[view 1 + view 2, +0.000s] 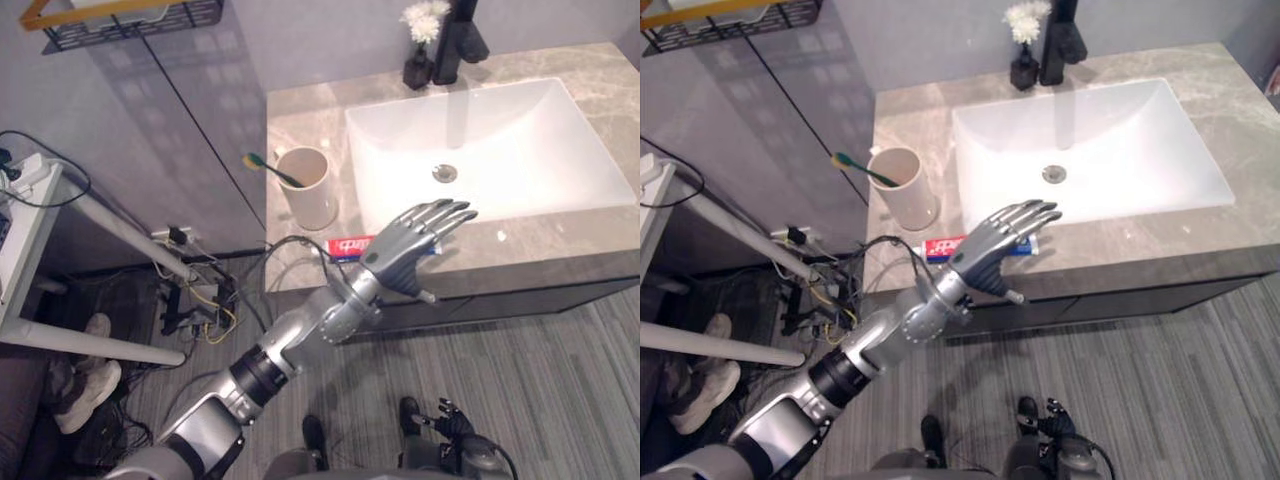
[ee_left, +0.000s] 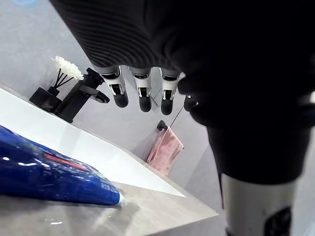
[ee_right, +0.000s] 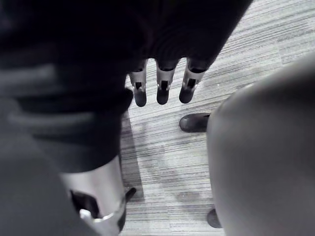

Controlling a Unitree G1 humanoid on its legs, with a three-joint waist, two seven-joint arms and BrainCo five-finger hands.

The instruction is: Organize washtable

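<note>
1. On the front edge of the desk (image 1: 300,112), the toothpaste tube (image 1: 350,246) lies flat, in front of the cup (image 1: 312,190) and the sink (image 1: 545,140). One end shows red and white in the head views. My left wrist view shows its blue body resting on the stone.
2. My left hand (image 1: 405,250) hangs over that tube, reaching in from the desk's front edge. Its fingers (image 2: 144,96) are straight and slack, holding nothing. The wrist view shows them clear of the tube, with a gap between.
3. My right hand (image 1: 447,416) hangs low over the grey striped floor (image 3: 162,147), well away from the desk. Its fingers (image 3: 162,91) are straight and point downward, empty.
4. The cup stands upright to the left of the sink, near the desk's left edge. A toothbrush (image 1: 272,171) with a green handle leans out of it to the left.
5. The sink is white, with a round drain (image 1: 445,172) at mid-basin.
6. Behind the sink, a black faucet (image 1: 458,42) stands, and just beside it a small dark vase (image 1: 417,70) with white flowers (image 1: 425,20).
7. A pink towel (image 2: 165,150) hangs on the wall beyond the desk's far end.
</note>
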